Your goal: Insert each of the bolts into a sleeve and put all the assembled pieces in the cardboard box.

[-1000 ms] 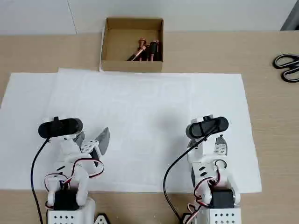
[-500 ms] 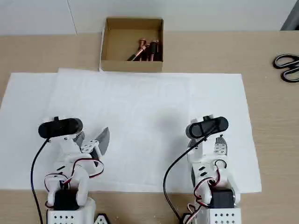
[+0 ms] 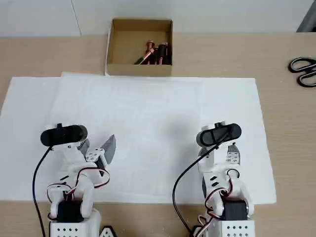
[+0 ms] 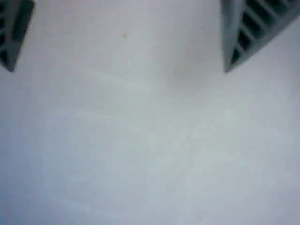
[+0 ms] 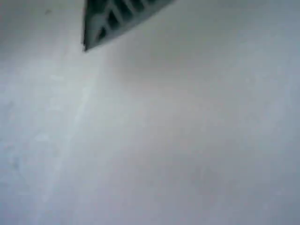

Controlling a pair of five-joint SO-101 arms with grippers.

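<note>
High view, closing state. Over the preceding second nothing had shifted. Both arms stayed parked on the counter [image 3: 49, 54], left at 7 o'clock and right at 5 o'clock, and the pieces [image 3: 154, 53] kept their place in the box [image 3: 110, 47] at 12 o'clock. This stillness, with the pieces already boxed, suggested that the task was finished or very nearly so.

The left tool [image 3: 98, 143] hung open and empty over the sheet [image 3: 158, 113]. Left wrist view showed its grey, ribbed, tapering fingers [image 4: 243, 33] set well apart. Whether the right tool [image 3: 232, 149] was open or closed could not be told.

The box was brown card, square, low-walled and open-topped. The pieces were slender copper-coloured shafts with rounded heads and darker sleeves, bunched at the box's 4 o'clock corner. The sheet was white, matte and faintly creased, and the counter was pale wood grain. Black-handled scissors [image 3: 303, 70] lay at 2 o'clock.
</note>
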